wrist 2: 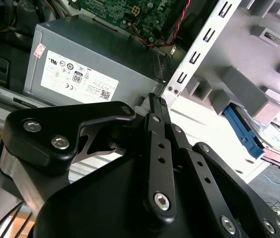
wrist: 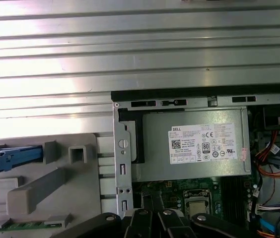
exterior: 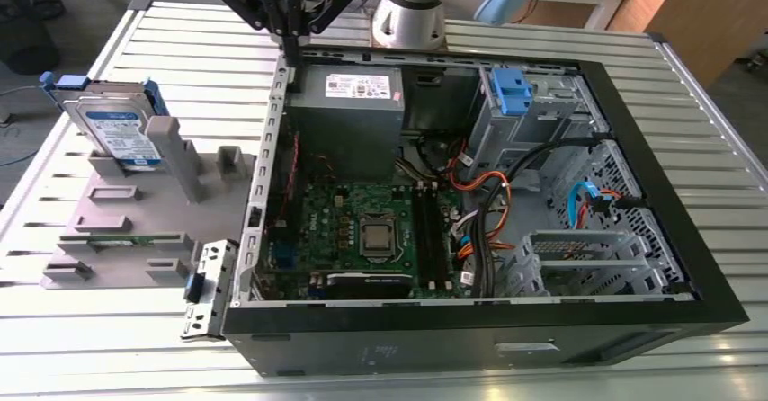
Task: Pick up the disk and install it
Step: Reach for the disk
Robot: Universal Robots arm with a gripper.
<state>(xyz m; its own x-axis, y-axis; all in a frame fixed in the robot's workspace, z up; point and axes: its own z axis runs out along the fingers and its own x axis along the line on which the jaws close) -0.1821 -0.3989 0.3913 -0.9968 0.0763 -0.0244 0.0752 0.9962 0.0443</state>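
robotics lab, open computer case (exterior: 480, 203) on slatted metal table (exterior: 180, 23)

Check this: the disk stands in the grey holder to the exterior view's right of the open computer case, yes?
No: the exterior view shows the disk standing in the grey holder to that view's left of the open computer case, not its right.

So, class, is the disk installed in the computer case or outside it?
Outside: the disk stands on edge in the grey holder beside the case.
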